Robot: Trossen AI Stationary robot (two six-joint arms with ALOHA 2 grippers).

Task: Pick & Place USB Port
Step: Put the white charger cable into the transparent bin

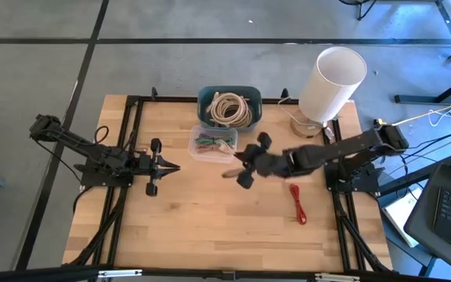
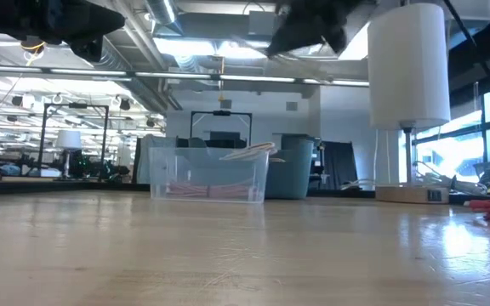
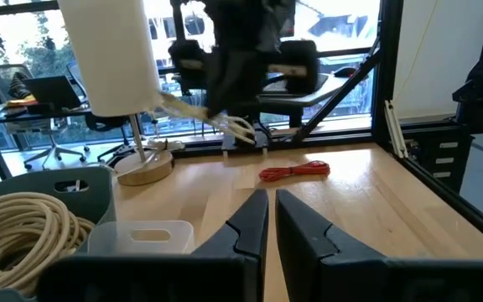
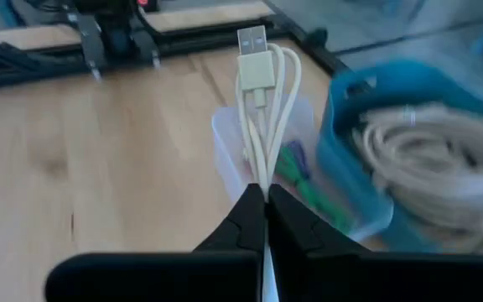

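Observation:
A cream USB cable (image 4: 262,109), folded into a small bundle with its flat plug (image 4: 251,42) at the far tip, is held by my right gripper (image 4: 266,205), which is shut on it. In the high view this gripper (image 1: 239,169) hovers over the table's middle, just in front of a clear plastic box (image 1: 214,144), with the cable (image 1: 229,174) poking out toward the left. My left gripper (image 1: 174,166) waits shut at the table's left side, pointing level toward the right; in its own wrist view the left gripper (image 3: 271,214) holds nothing. My right gripper pinches the bundle's folded strands (image 4: 264,178) between its two fingers, at the end away from the plug. Several strands run together into the hold. The fingers slant down toward the table's left and lie along the cable. The cable sticks out ahead of the fingertips, clear of the table.
The clear box (image 4: 250,143) holds coloured cables. Behind it a blue bin (image 1: 228,108) carries coiled cream cables. A red cable (image 1: 297,202) lies at the right front. A white lamp (image 1: 331,82) stands at the far right corner. Bare wood spans the near half.

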